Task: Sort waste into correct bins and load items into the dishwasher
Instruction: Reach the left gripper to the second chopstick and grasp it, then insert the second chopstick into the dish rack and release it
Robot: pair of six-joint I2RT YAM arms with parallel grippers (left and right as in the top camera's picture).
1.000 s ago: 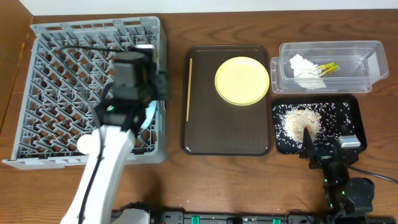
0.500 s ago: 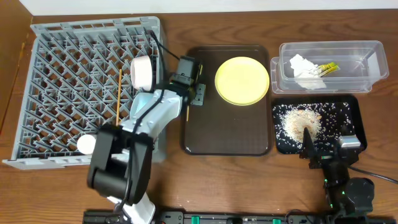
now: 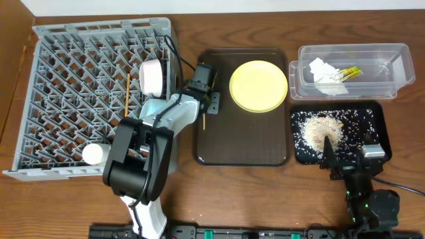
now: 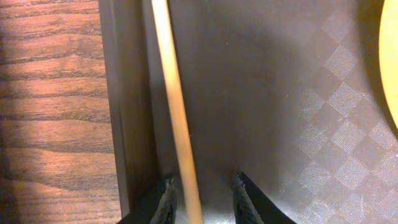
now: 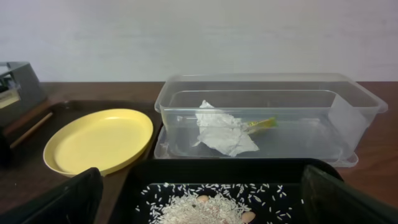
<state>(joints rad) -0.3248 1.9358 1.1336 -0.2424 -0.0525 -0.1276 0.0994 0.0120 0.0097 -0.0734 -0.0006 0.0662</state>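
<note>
Only the wrist view shows the left end effector (image 4: pixel 203 186) spread, seemingly straddling the chopstick (image 4: pixel 173 93); overhead hides that.

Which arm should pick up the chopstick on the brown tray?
Left. The left gripper is right over the chopstick, open fingers on either side of it. The right gripper is far off, by the black tray of rice.

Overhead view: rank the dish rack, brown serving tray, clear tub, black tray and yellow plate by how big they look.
1. Grey dish rack
2. Dark brown serving tray
3. Clear plastic tub and black tray, too alike to split
4. Yellow plate
</note>
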